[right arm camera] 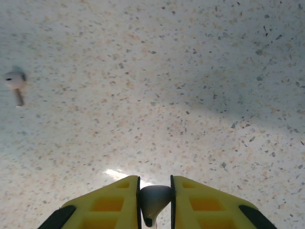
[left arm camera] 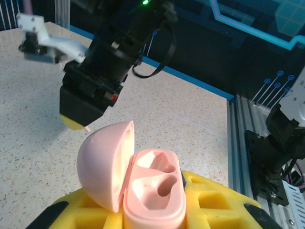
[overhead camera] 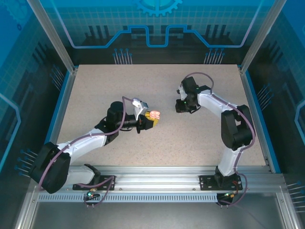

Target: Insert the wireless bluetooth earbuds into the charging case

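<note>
**Case held open on the left, one earbud pinched on the right**

Your left gripper (overhead camera: 153, 116) is clenched on the pink charging case (left arm camera: 155, 191), its yellow fingers (left arm camera: 214, 202) pressed against either side of the base. The case sits upright in that grip with its rounded lid (left arm camera: 102, 162) swung open to the left. Both moulded wells (left arm camera: 159, 183) face up and show bare pink plastic. In the top view the case hangs over the middle of the tabletop (overhead camera: 119, 86), slightly left of centre.

Your right gripper (overhead camera: 183, 106) is closed on one earbud (right arm camera: 153, 202), nipped between the two yellow fingers. The rounded head sits at the fingertips and the stem points back toward the camera. It looks grey in the shadow there, so you cannot tell its true colour.

From the left wrist camera, the right gripper hangs above and behind the open case, apart from it and toward the lid side. The two grippers are near each other in the top view, not touching.

A second earbud (right arm camera: 15, 83) lies on the tabletop at the far left of the right wrist view, pale, with its stem pointing toward the near edge of the view.
</note>
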Tool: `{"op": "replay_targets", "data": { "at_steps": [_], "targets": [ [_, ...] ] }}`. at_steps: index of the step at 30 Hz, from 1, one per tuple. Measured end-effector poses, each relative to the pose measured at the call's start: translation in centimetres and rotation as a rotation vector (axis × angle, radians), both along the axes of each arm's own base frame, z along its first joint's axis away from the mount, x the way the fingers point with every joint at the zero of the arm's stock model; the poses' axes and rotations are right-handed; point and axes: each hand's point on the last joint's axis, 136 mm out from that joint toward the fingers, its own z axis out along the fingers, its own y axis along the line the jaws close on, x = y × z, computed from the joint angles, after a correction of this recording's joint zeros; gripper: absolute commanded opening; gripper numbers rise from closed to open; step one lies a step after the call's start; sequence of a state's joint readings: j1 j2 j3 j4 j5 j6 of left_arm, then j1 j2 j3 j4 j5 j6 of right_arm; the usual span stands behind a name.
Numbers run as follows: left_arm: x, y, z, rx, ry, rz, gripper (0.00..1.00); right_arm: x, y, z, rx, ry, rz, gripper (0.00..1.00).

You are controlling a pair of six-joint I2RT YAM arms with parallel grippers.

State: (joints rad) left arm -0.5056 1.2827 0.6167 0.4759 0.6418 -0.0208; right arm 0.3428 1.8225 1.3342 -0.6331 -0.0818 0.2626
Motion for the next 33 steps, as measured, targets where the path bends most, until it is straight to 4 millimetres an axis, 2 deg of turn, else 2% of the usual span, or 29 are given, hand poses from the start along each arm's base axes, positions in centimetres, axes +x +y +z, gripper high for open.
{"op": "replay_targets", "data": {
  "at_steps": [7,10,12,19,26,33],
  "targets": [
    [0.9,0.2,-0.8,0.019,0.009,0.043,0.12,-0.4,0.8,4.3,0.096,-0.089,0.012,0.20],
    [1.2,0.2,-0.8,0.019,0.002,0.056,0.12,-0.6,1.3,5.3,0.140,-0.112,0.018,0.20],
    [1.5,0.2,-0.9,0.020,-0.002,0.068,0.12,-1.3,1.6,6.0,0.172,-0.111,0.023,0.21],
    [2.0,0.2,-1.8,0.033,0.016,0.084,0.12,-2.3,2.6,10.6,0.281,-0.194,0.048,0.20],
    [2.2,0.1,-2.3,0.038,0.022,0.086,0.12,-3.5,3.8,13.4,0.359,-0.233,0.088,0.20],
    [2.3,0.1,-1.8,0.029,0.007,0.086,0.12,-5.4,5.6,16.9,0.432,-0.294,0.139,0.20]
  ]
}}
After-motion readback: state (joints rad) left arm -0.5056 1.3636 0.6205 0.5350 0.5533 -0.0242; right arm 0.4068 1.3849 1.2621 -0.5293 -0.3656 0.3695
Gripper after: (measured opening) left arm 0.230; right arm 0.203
